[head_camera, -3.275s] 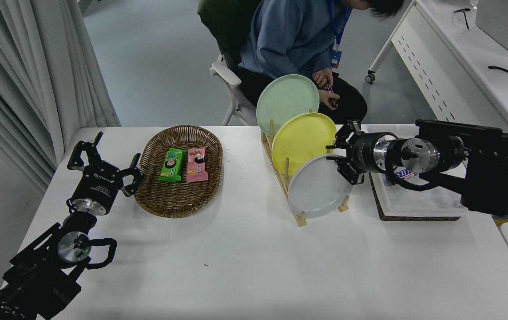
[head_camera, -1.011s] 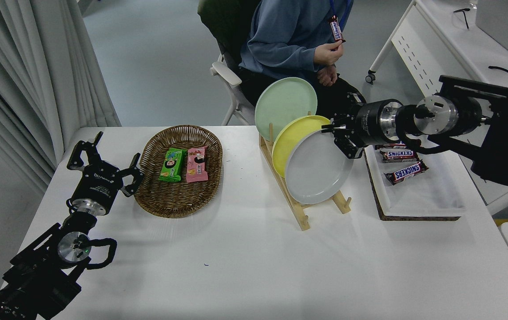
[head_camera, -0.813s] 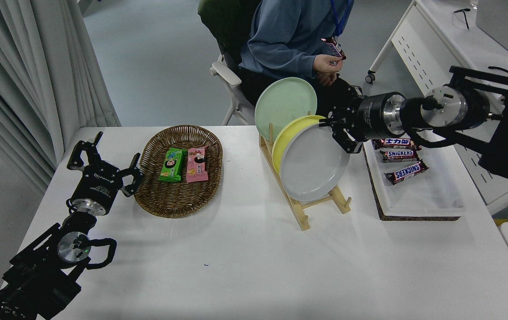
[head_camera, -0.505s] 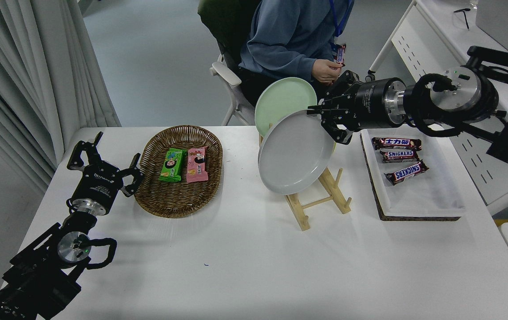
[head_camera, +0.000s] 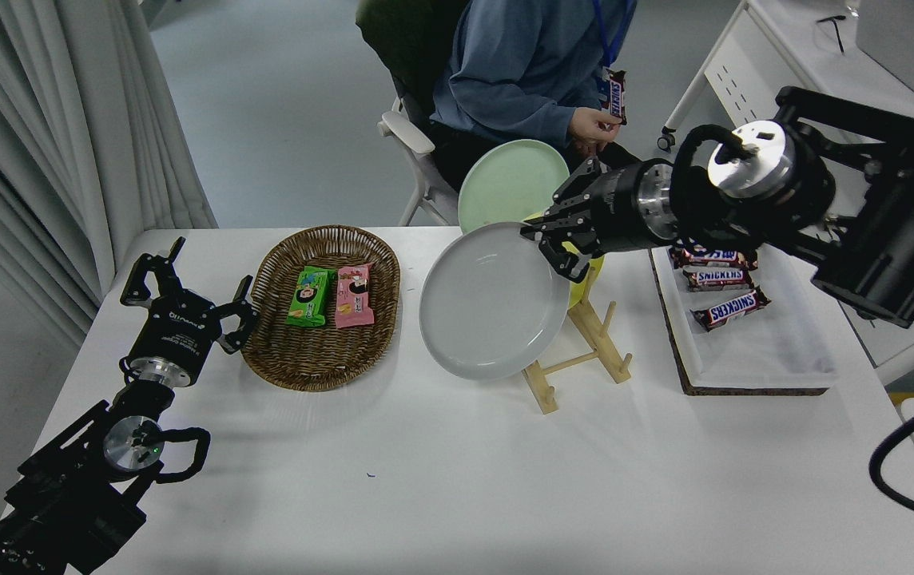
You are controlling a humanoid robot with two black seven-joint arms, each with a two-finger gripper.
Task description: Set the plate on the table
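Note:
My right gripper (head_camera: 546, 243) is shut on the upper right rim of the pale grey-white plate (head_camera: 491, 300). It holds the plate tilted in the air, left of the wooden rack (head_camera: 585, 343) and above the white table (head_camera: 457, 479). The mint-green plate (head_camera: 505, 180) stands in the rack behind it. The yellow plate (head_camera: 590, 270) is almost hidden behind the gripper and the grey plate. My left gripper (head_camera: 185, 291) is parked open at the lower left, beside the basket.
A wicker basket (head_camera: 323, 307) with two snack packs lies left of the plate. A white tray (head_camera: 745, 335) with chocolate bars lies at the right. A person (head_camera: 529, 64) sits at the far side holding a bar. A white desk (head_camera: 824, 88) stands at the upper right.
My right gripper has lifted the grey-white plate out of the rack and carried it left, tilting it flatter. The left arm has not moved. The person has moved the hand holding the bar.

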